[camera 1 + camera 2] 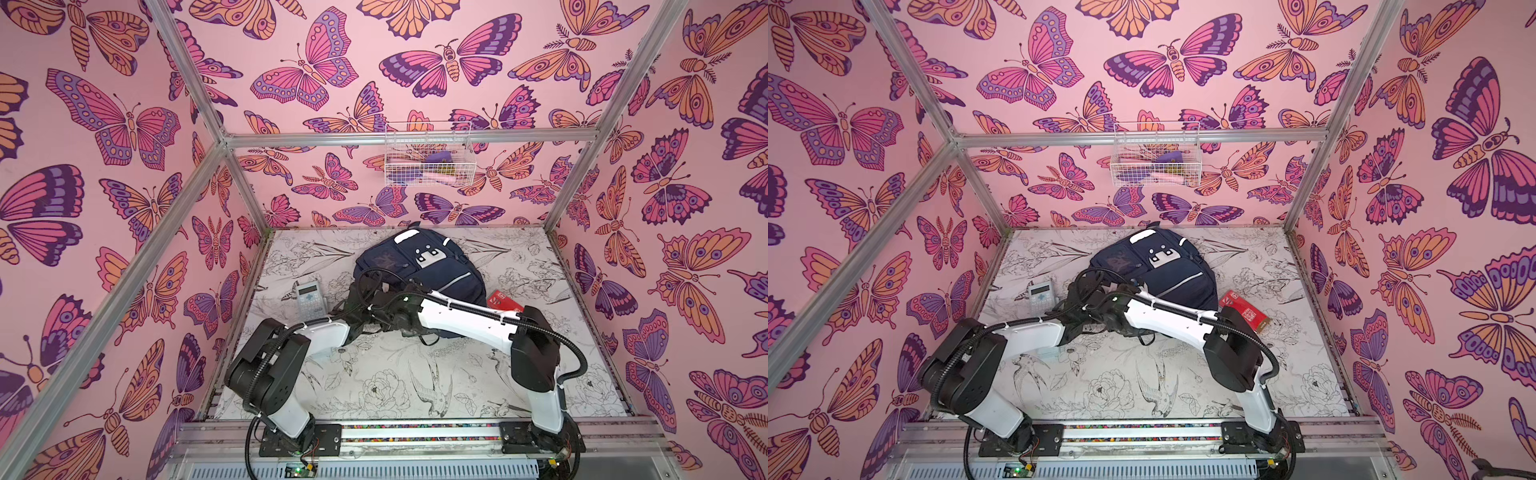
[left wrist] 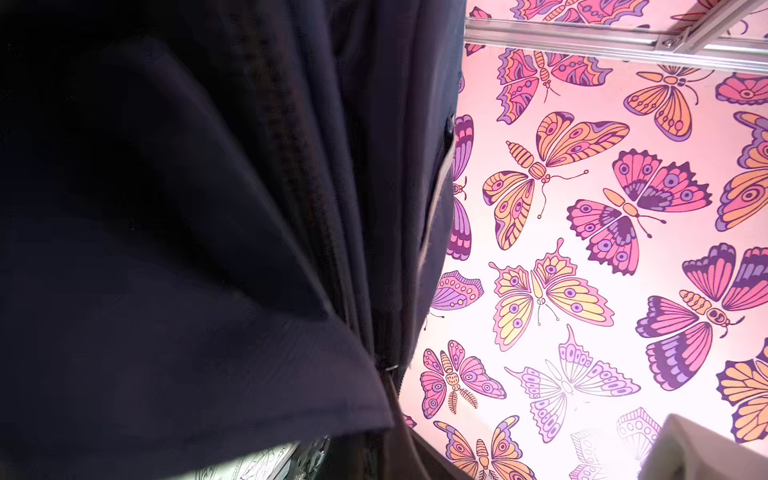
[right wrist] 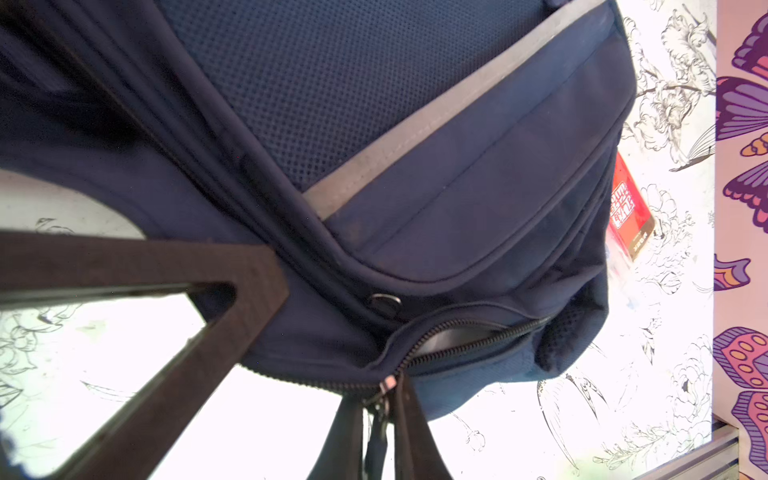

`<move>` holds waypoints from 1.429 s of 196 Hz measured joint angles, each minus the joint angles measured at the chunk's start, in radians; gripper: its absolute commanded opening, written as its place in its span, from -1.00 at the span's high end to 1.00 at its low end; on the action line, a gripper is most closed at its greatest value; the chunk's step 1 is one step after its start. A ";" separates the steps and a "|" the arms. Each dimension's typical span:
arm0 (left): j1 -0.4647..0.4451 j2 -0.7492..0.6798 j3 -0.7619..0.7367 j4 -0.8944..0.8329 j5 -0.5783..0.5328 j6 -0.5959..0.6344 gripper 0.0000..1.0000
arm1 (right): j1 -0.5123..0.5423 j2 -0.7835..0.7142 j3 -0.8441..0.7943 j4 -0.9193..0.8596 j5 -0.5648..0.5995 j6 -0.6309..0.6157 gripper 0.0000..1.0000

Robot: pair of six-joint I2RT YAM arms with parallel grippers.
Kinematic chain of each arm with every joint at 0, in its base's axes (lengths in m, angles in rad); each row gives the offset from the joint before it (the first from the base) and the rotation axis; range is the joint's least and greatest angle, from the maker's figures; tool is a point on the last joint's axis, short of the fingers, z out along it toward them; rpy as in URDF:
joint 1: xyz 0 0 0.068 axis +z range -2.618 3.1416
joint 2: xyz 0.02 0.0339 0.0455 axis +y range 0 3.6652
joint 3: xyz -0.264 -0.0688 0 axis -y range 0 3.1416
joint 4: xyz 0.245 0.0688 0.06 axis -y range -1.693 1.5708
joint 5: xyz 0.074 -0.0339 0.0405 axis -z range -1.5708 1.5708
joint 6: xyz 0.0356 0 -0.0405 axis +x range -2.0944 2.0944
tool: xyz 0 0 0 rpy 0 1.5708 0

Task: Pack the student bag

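Surface: table (image 1: 395, 386), white top printed with black line drawings of flowers and birds. The student bag (image 1: 428, 270) lies toward the back, white patch facing up. In both top views, a grey calculator (image 1: 309, 297) lies left of the bag, near but apart. A red packet (image 1: 505, 301) lies just right of the bag; contact unclear.

In both top views the backpack (image 1: 419, 266) has its near edge buried under the two wrists, so the left gripper is hard to make out. The right gripper (image 3: 380, 399), pinched on the zip pull (image 3: 387, 381), runs off the picture's edge. The red packet (image 1: 500, 300) beside the backpack is half behind the right arm. The stuff in the basket (image 1: 390, 145) on the wall behind the backpack is too small to tell.
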 measured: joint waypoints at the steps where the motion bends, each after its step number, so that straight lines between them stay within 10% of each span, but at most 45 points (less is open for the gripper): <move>1: 0.000 0.000 0.000 -0.001 0.000 0.002 1.00 | 0.000 0.000 0.000 0.000 0.000 0.000 0.82; 71: -0.007 0.000 0.017 -0.040 0.008 0.067 1.00 | -0.021 -0.050 -0.039 0.030 -0.063 0.000 0.99; 183: -0.006 0.000 0.026 -0.109 0.002 0.130 1.00 | -0.055 -0.111 -0.104 0.056 -0.152 -0.003 0.49; 235: 0.000 0.000 0.026 -0.142 -0.008 0.145 1.00 | -0.077 -0.131 -0.128 0.006 -0.144 -0.002 0.86; 280: 0.001 0.001 0.026 -0.145 -0.008 0.145 1.00 | -0.078 -0.184 -0.225 0.101 -0.164 -0.053 0.30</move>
